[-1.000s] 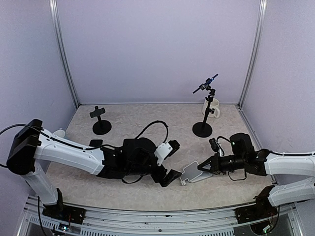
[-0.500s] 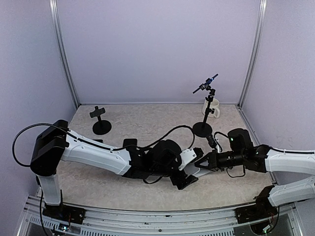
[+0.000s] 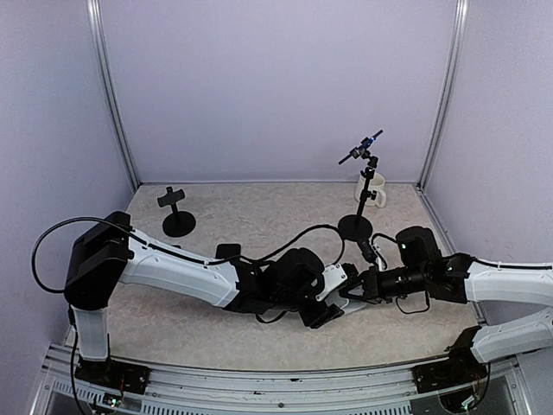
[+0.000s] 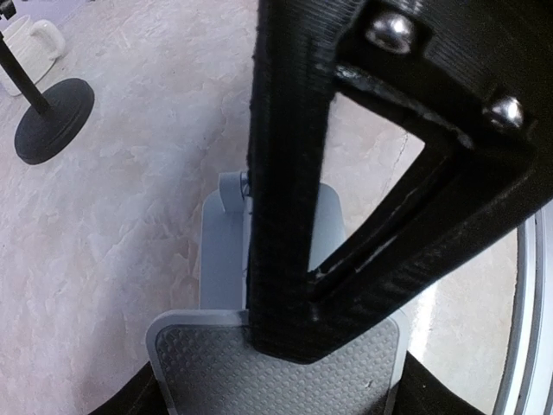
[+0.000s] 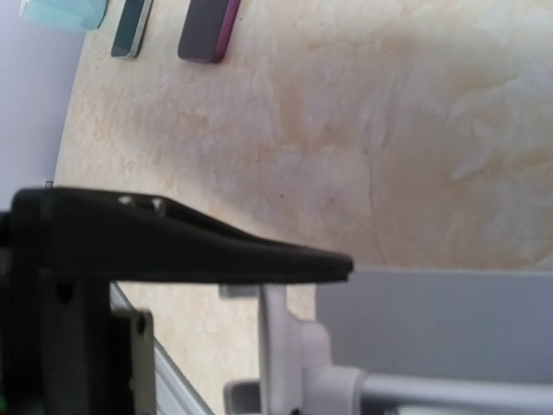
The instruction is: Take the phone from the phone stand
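Observation:
The grey phone stand (image 4: 223, 251) sits at the table's front middle with nothing on its dotted pad (image 4: 216, 372). My left gripper (image 4: 285, 346) is at it, one black finger (image 4: 281, 216) on either side of the pad; the finger lying across it is the right gripper's. From above, the left gripper (image 3: 331, 304) and right gripper (image 3: 356, 290) meet tip to tip over the stand, which they mostly hide. In its wrist view the right gripper (image 5: 341, 270) is shut on the stand's (image 5: 432, 320) pale edge. Two phones, one purple (image 5: 209, 26) and one dark (image 5: 131, 26), lie flat on the table away from the stand.
A tall black pole stand with a round base (image 3: 355, 227) and a white mug (image 3: 374, 190) are at the back right. A short black clamp stand (image 3: 177, 216) is at the back left. A dark phone (image 3: 227, 252) lies beside my left arm.
My left arm has swung right across the table to the stand, and its jaws have narrowed. The right gripper has stayed shut and shifted slightly.

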### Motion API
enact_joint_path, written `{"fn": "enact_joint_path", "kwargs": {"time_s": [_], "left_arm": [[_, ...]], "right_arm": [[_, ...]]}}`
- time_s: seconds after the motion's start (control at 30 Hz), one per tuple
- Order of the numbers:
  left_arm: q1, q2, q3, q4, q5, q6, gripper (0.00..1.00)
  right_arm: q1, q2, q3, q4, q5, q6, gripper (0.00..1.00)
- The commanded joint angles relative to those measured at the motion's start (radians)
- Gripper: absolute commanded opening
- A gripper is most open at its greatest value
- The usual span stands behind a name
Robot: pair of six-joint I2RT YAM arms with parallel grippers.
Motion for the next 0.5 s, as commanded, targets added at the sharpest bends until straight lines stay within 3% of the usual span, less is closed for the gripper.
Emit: {"fn": "enact_joint_path", "kwargs": {"time_s": [0.0,0.13,0.33,0.47], "left_arm": [[0.007,0.006,0.020,-0.003,-0.011,0.011,0.58],[0.011,-0.002,0.023,0.009,-0.027,0.001,0.41],[0.061,-0.023,-0.002,0.026,-0.064,-0.078,0.29],[0.119,-0.069,-0.049,0.071,-0.098,-0.156,0.26]], "right_arm": [[0.013,-0.005,0.031,0.012,0.000,-0.019,0.00],[0.013,-0.009,0.033,0.017,0.006,-0.017,0.00],[0.008,-0.034,0.089,-0.061,0.081,-0.056,0.47],[-0.022,-0.046,0.126,-0.088,0.096,-0.097,0.62]]}}
